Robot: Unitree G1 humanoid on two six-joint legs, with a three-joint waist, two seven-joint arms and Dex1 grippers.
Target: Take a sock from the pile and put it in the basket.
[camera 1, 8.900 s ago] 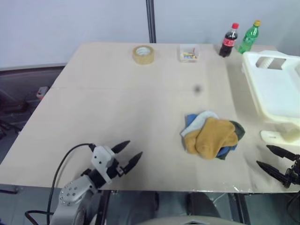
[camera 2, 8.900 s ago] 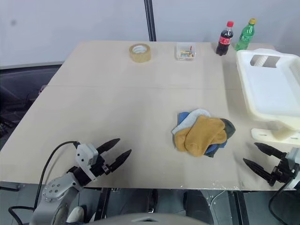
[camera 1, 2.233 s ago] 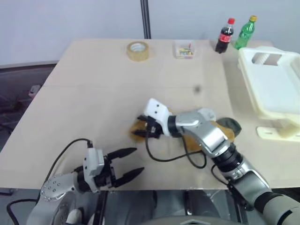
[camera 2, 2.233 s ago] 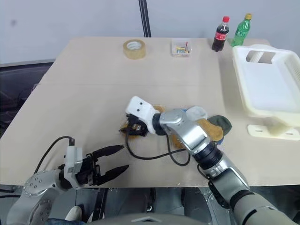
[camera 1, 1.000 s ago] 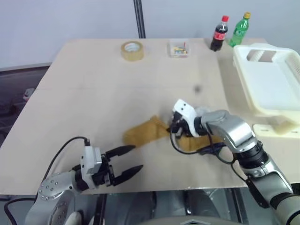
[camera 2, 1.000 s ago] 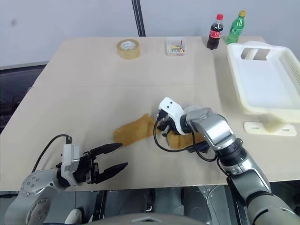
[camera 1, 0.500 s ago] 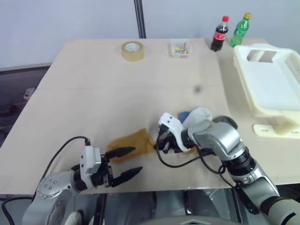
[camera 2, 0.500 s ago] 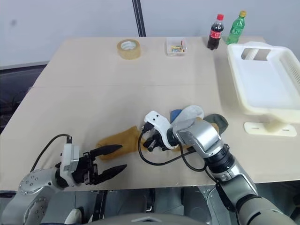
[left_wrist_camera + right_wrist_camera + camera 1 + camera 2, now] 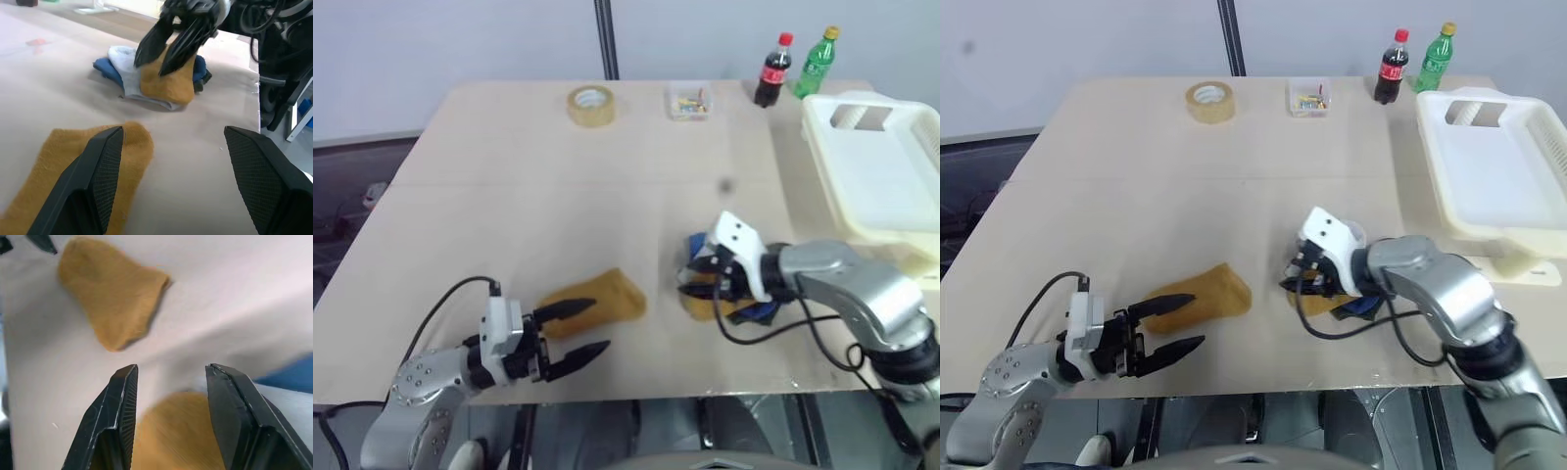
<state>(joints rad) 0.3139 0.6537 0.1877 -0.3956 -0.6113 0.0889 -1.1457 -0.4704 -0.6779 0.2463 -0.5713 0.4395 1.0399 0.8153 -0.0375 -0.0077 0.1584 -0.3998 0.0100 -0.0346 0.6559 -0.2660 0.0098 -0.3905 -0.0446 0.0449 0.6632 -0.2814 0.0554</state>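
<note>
Both tools gape empty; sock (image 9: 595, 298) lies flat, long axis across table (image 9: 558, 186), left-right.

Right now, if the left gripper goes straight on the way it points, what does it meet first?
Most likely the right gripper or the sock pile; the left gripper points nearly level and would pass over the flat mustard-yellow sock.

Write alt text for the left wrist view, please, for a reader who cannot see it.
A mustard-yellow sock lies flat on the table at the left, partly hidden by one of the left gripper's open fingers. Beyond it, the open right gripper hangs over the pile of socks.
</note>
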